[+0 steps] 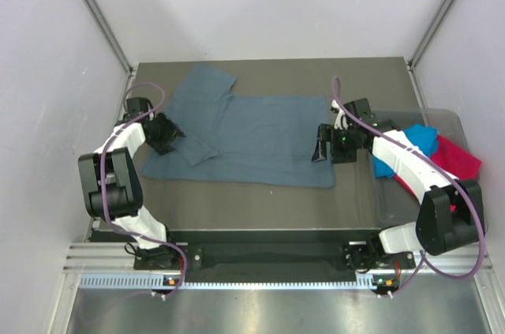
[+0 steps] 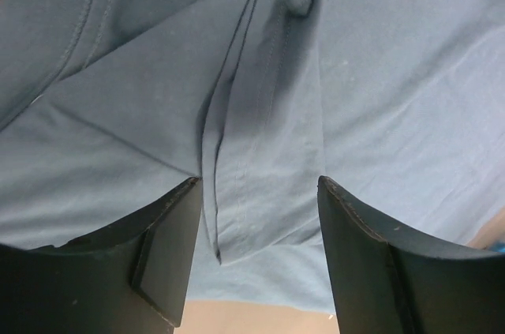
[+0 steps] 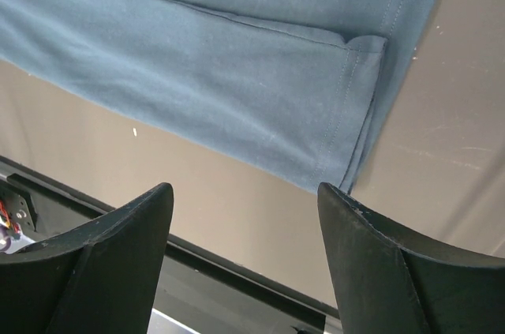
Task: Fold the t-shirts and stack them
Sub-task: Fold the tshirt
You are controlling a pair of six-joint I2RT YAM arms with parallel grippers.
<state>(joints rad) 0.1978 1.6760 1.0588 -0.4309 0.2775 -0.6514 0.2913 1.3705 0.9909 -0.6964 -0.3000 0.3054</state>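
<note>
Dark table (image 1: 300,77) holds the slate-blue t-shirt (image 1: 260,140), spread out. Left gripper (image 2: 259,184) is part open and right gripper (image 3: 245,192) is open, holding nothing.

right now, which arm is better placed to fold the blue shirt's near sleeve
Left: the left claw, part open, hovers at that sleeve; the right claw is across the t-shirt at its hem.

Large t-shirt (image 1: 268,140) on table (image 1: 355,77), smaller t-shirts (image 1: 454,156) in tub (image 1: 446,115) rightward
</note>
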